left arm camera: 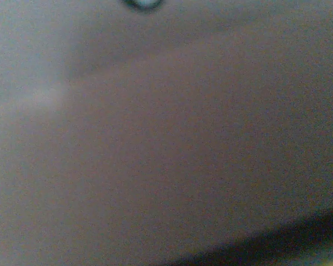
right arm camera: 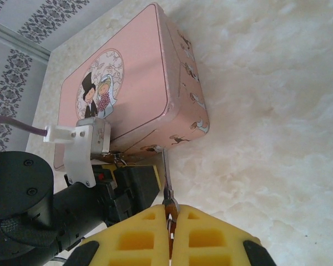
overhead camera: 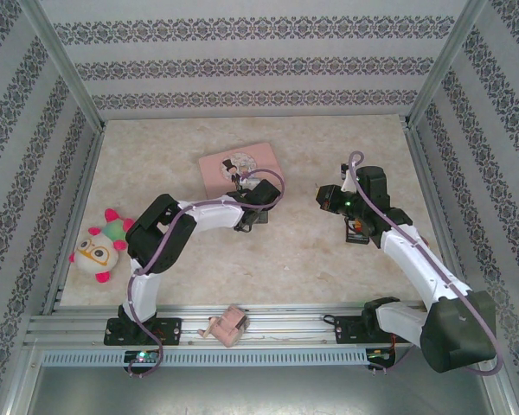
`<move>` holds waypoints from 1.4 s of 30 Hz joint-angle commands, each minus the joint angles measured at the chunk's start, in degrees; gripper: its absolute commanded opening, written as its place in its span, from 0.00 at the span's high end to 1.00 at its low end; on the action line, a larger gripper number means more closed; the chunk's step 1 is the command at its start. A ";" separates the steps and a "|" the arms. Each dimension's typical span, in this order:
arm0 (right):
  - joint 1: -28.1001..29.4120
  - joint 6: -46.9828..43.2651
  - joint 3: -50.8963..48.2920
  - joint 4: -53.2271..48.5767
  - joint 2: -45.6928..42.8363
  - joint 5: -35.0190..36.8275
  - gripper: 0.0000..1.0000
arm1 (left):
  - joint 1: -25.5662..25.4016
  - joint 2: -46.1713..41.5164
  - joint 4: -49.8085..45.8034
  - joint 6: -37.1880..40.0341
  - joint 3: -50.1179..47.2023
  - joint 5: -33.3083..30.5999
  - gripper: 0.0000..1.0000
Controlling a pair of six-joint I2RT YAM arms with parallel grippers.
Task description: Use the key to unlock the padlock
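My right gripper [right arm camera: 170,233] is shut on the key [right arm camera: 166,177], a thin metal blade that sticks out from between the yellow pads [right arm camera: 211,238]. The blade points at the near lower corner of the pink picture-lidded tin [right arm camera: 127,83]. Whether it touches, I cannot tell. My left gripper [right arm camera: 137,185], black with a yellow pad edge, sits against the tin's front side. A thin silvery loop [right arm camera: 118,159] shows between it and the tin, and the padlock's body is hidden there. From above, the left gripper [overhead camera: 245,210] is at the tin [overhead camera: 238,166], with the right gripper [overhead camera: 325,199] to its right.
A round plush toy [overhead camera: 99,246] lies at the left side of the table. A small pink toy [overhead camera: 227,327] rests on the front metal rail. Patterned walls enclose the table on three sides. The left wrist view is a blurred pinkish-grey surface, very close.
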 commanded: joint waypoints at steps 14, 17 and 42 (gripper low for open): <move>0.65 0.73 1.93 2.31 0.62 -0.93 1.00 | 0.90 1.05 0.60 -2.76 -0.35 1.28 0.56; 0.69 0.82 1.93 2.43 0.69 -0.93 1.00 | 0.89 0.28 1.05 -3.71 -1.81 1.85 0.56; 0.73 1.50 1.14 3.37 0.13 -0.84 1.00 | -0.43 0.52 -4.56 -4.53 -0.95 1.52 0.54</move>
